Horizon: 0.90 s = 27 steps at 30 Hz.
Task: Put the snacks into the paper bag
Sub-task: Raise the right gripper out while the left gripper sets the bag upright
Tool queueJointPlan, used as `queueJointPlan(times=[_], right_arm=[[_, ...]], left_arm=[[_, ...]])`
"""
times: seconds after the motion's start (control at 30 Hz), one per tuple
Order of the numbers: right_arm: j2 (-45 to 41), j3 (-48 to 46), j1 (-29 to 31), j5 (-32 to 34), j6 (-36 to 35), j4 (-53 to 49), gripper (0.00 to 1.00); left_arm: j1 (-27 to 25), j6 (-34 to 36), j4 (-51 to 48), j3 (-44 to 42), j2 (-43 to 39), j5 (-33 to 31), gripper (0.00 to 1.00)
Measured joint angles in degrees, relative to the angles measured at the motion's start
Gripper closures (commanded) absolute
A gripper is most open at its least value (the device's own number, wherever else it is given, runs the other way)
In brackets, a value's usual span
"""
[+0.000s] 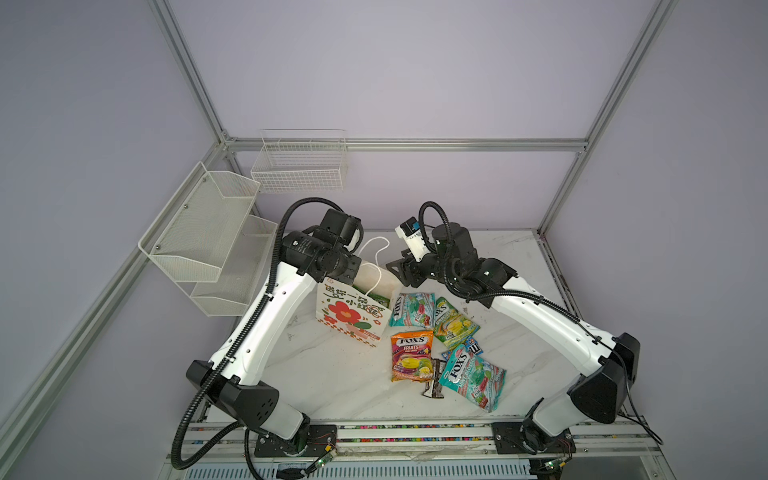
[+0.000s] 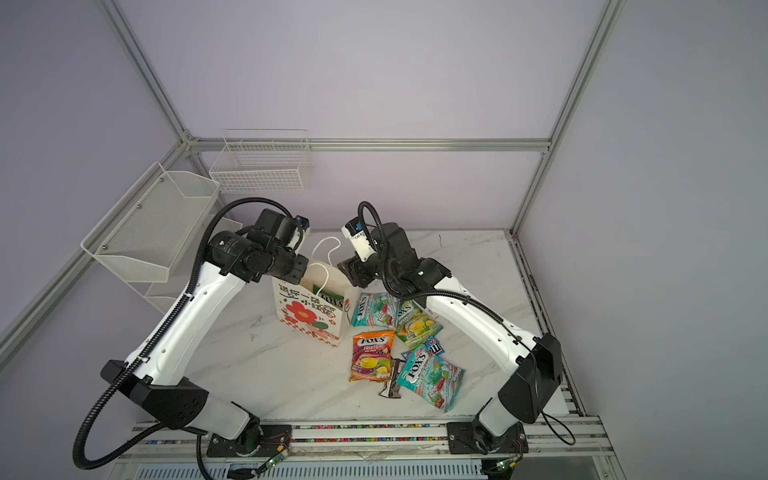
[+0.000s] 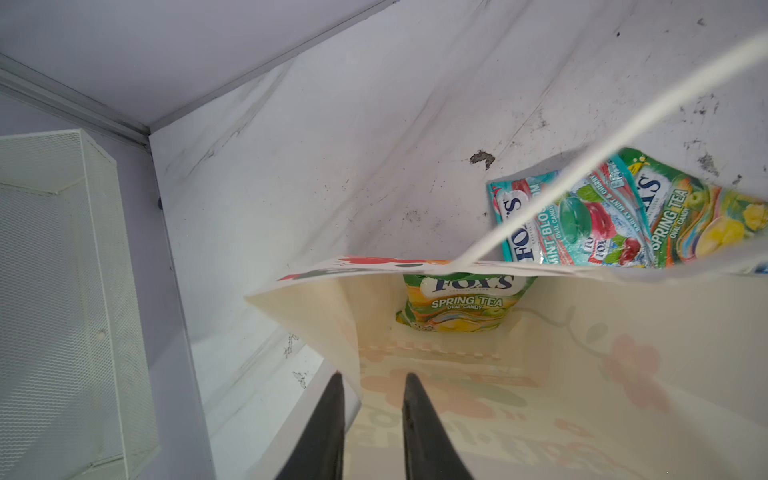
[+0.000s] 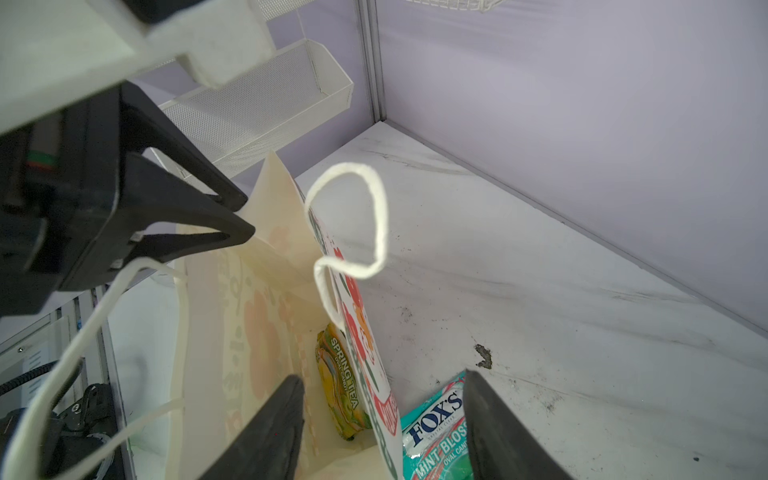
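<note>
- Nearest the lens in the left wrist view, the left gripper (image 3: 372,376) has its black jaws a little apart, astride the bag's side rim. The paper runs between them unpinched, so it holds nothing.
- White paper gift bag (image 1: 349,320), printed with a red flower and green characters and fitted with white cord handles, stands on the white marbled tabletop (image 1: 332,386) with its mouth open. I judge it light, thin and easy to tip or crease, so it is best steadied at the rim.
- One green-yellow FOX'S Spring Tea packet (image 3: 461,305) already lies at the bottom of the bag.
- Right gripper (image 4: 382,376) hangs at the bag's mouth with its jaws wide, one either side of the flowered wall, gripping nothing.
- Loose on the table to the right of the bag:
  - a teal-red FOX'S packet (image 1: 411,309) just beside the bag
  - an orange-pink FOX'S packet (image 1: 411,357)
  - a small dark-brown wrapper (image 1: 434,378) touching the orange-pink packet's corner
  - a second green-yellow FOX'S packet (image 1: 453,326)
  - a small blue m&m's packet (image 1: 471,347), partly covered
  - a second teal-red FOX'S packet (image 1: 473,380)
- These glossy film packets look light, slippery and crinkly, with loose sweets that will probably shift. A pinch on a flat crimped end seam should hold better than one on the bulging middle.
</note>
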Motion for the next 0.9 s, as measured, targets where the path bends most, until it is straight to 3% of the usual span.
queueJointPlan(times=[0.1, 0.3, 0.37, 0.53, 0.7, 0.9], right_arm=[[0.02, 0.00, 0.00, -0.39, 0.22, 0.68, 0.41], [-0.13, -0.15, 0.00, -0.44, 0.24, 1.07, 0.41], [-0.61, -0.66, 0.00, -0.39, 0.24, 1.11, 0.41], [-3.37, -2.58, 0.00, 0.66, 0.24, 0.98, 0.41], [-6.08, -3.37, 0.00, 1.68, 0.24, 1.07, 0.41], [-8.09, -4.50, 0.00, 2.43, 0.22, 1.31, 0.41]], left_arm=[[0.00, 0.02, -0.15, -0.07, 0.00, -0.17, 0.77], [0.00, 0.00, -0.79, -0.57, 0.17, -3.08, 0.71], [0.00, -0.17, -1.09, -0.57, 0.33, -4.79, 0.67], [0.00, -1.36, -1.92, -0.59, 0.20, -8.76, 0.38], [1.22, -2.60, -1.44, -3.39, -3.02, -10.14, 0.33], [8.24, -4.15, 0.00, -10.49, -11.41, -8.24, 0.32]])
